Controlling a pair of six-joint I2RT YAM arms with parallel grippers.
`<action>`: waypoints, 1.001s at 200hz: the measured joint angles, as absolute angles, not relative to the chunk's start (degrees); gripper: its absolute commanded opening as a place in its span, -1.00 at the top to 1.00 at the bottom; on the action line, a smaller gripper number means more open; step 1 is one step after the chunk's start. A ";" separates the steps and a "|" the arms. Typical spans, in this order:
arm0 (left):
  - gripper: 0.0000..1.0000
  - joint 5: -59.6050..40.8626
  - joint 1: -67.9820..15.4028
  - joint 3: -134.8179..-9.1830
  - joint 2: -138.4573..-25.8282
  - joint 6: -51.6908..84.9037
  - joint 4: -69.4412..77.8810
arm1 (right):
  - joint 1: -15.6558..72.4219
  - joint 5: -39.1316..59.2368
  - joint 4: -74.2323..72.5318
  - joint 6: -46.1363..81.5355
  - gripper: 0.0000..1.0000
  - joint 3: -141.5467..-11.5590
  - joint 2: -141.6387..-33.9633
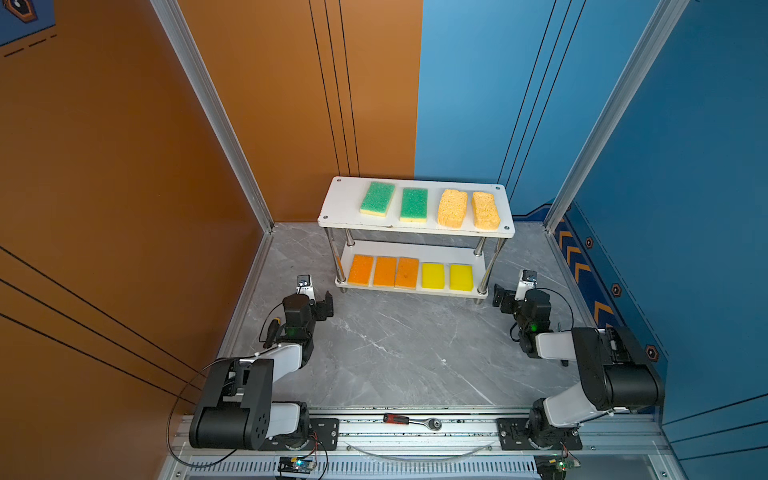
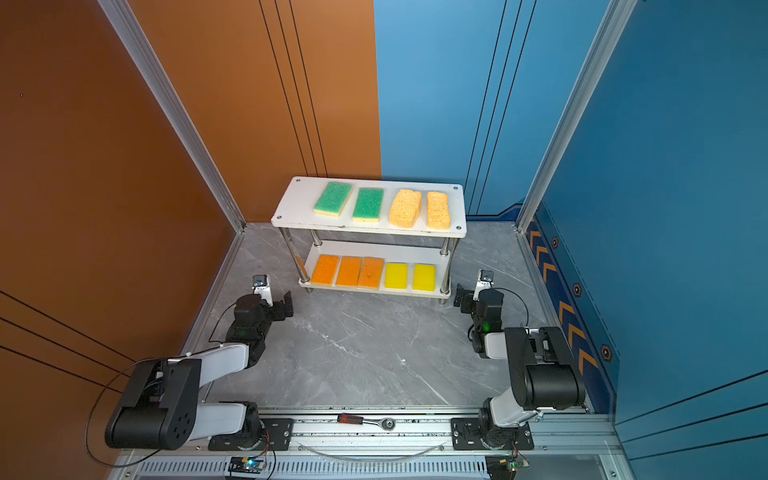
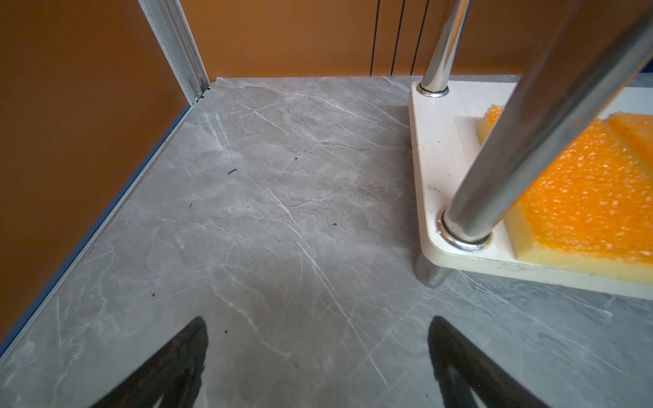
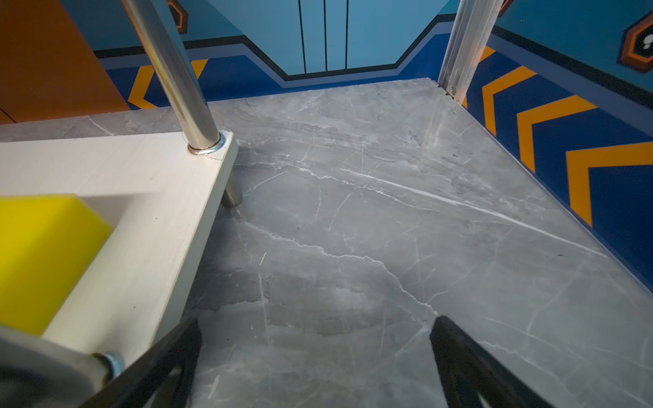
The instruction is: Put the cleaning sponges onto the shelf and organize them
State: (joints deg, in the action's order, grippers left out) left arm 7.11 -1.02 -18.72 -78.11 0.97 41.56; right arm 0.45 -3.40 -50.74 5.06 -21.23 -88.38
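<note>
Both spread wide, empty — left gripper (image 1: 325, 305), right gripper (image 1: 503, 300) — over grey marble tabletop (image 1: 395, 349); orange wall (image 1: 124, 166), blue wall (image 1: 685, 166).

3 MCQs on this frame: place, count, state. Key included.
1. The green-topped sponges lie on which board of the shelf? A) top B) bottom C) one on each
2. How many orange-topped sponges are there? A) two B) three C) four
3. The left gripper and right gripper are: A) both open, empty B) both shut on sponges C) left shut, right open
Key: 1 A, both sit on the top board. 2 B, three in a row on the bottom board. 3 A, wrist views show jaws apart, only table between.
</note>
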 measured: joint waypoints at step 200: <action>-0.96 5.32 -1.93 -20.21 -89.80 -0.67 54.85 | 0.89 -4.82 -51.57 4.34 -1.00 -21.23 -88.38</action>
State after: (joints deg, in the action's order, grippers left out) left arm 5.32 -1.93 -20.21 -89.80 -0.67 54.85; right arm 0.89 -4.82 -51.57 4.34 -21.23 -88.38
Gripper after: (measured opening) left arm 0.979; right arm 0.998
